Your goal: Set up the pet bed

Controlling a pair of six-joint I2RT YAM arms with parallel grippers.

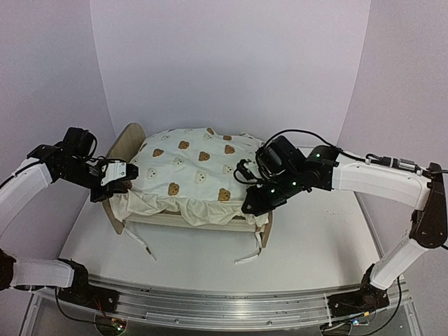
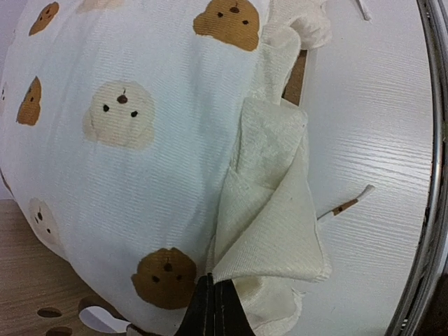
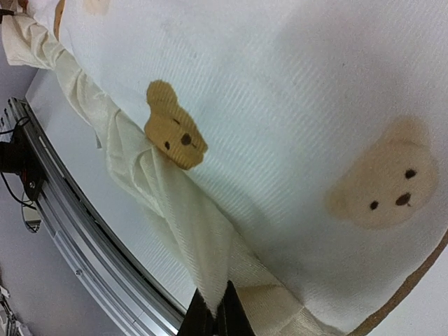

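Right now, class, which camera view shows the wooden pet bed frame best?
The top external view: there the pet bed shows its rounded headboard and near side rail, though bear-print bedding covers the rest. The left wrist view catches only a wood patch with cutouts; the right wrist view, just a thin wood edge.

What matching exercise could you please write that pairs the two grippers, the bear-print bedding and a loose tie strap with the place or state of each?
Things:
1. left gripper
2. right gripper
3. bedding
4. tie strap

Places or states:
A. lies on the table in front of the pet bed
B. shut on the bedding at the end away from the headboard
C. spread over the pet bed
D. shut on the bedding at the headboard end

Pairs: 1-D, 2-B, 3-C, 4-A.
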